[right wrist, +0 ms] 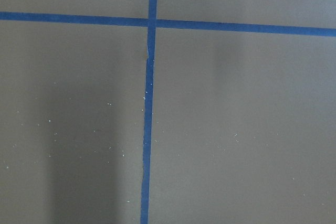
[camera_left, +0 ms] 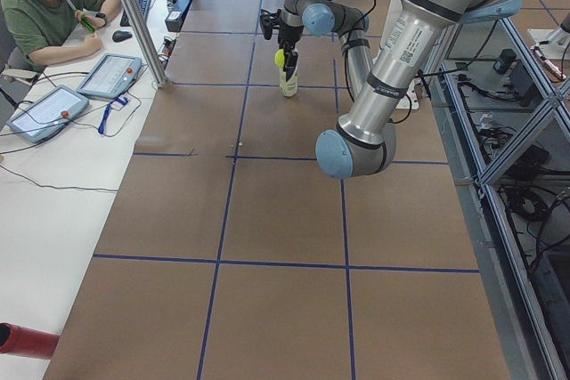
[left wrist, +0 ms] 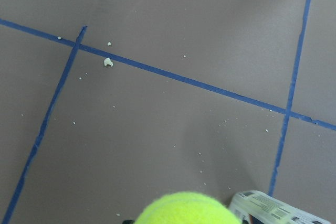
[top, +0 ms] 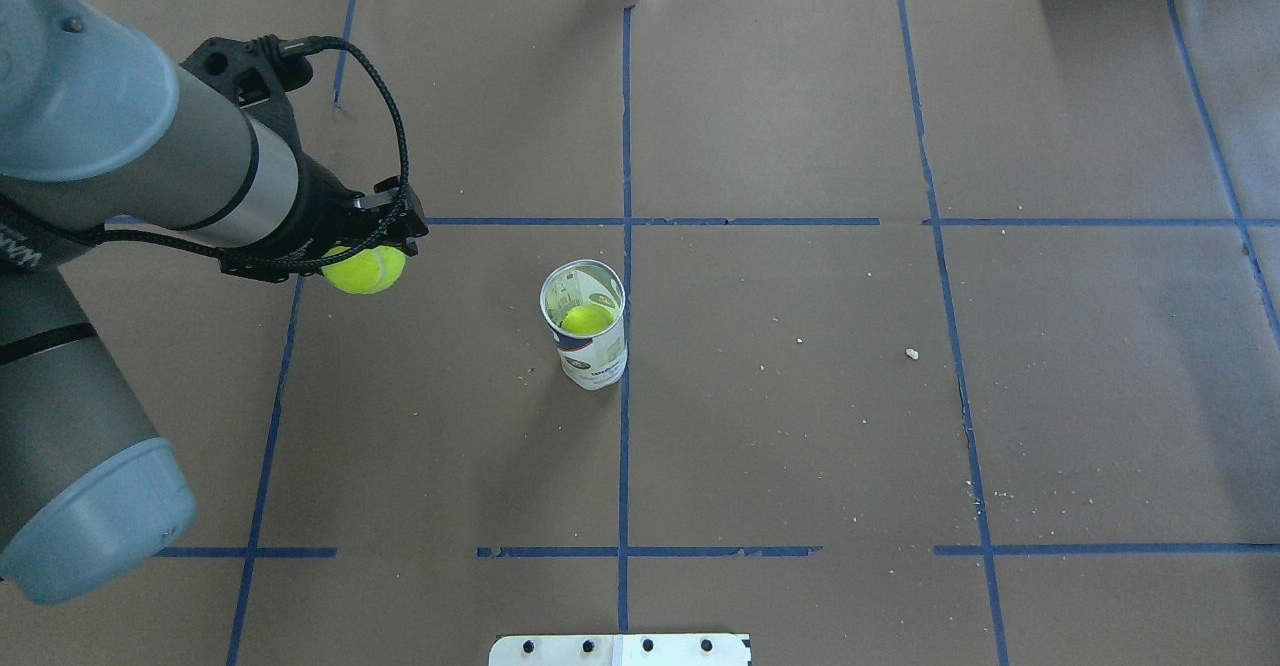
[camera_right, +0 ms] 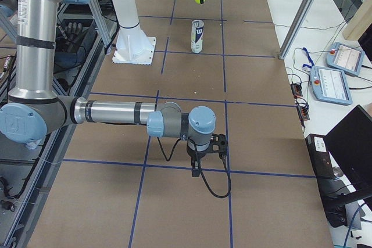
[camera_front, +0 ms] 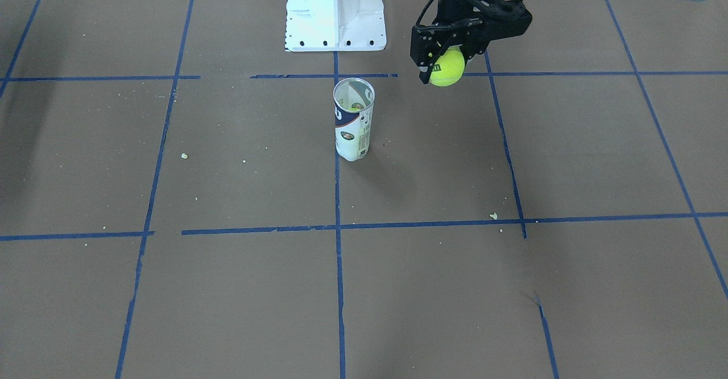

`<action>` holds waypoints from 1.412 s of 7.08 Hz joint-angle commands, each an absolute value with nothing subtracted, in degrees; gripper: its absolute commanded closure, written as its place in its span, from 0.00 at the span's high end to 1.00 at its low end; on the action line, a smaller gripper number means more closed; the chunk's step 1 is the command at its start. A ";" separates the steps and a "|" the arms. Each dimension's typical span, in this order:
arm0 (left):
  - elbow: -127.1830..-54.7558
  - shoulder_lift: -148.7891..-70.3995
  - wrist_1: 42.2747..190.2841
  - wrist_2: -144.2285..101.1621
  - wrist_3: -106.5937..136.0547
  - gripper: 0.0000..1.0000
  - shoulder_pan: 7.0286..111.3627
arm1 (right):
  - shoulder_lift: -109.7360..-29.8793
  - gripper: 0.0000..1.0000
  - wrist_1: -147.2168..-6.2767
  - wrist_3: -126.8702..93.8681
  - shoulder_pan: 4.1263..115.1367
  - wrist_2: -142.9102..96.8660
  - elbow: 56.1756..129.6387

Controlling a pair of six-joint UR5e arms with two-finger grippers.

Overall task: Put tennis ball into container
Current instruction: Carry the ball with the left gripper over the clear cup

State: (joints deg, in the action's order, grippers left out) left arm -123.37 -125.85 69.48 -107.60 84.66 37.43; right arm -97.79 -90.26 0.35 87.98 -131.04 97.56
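The brown worktop [camera_front: 569, 157] is carrying everything. The left arm [top: 120, 146] is reaching in over its left half. The right arm [camera_right: 110, 112] is stretching low toward the right end, and I cannot tell whether the right gripper [camera_right: 204, 155] is open or closed. A white pedestal [camera_front: 335, 9] is sitting at the robot's edge. The can [camera_front: 353, 120] is standing upright near the worktop's middle, with a second ball [top: 585, 319] lying inside. The left gripper [top: 368, 254] is clamping the ball [camera_front: 447, 69] in the air, well apart from the can, toward the left end.
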 commanded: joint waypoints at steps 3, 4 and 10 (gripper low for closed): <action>-109.72 -140.86 67.68 -107.49 90.08 0.09 34.54 | -97.82 1.00 -90.26 0.35 87.98 -131.04 97.56; -107.16 -142.80 67.24 -107.49 90.35 0.10 34.28 | -97.74 1.00 -90.26 0.35 87.98 -131.04 97.56; -106.61 -142.56 67.24 -107.23 90.35 0.63 31.99 | -97.74 1.00 -90.26 0.35 87.98 -131.04 97.56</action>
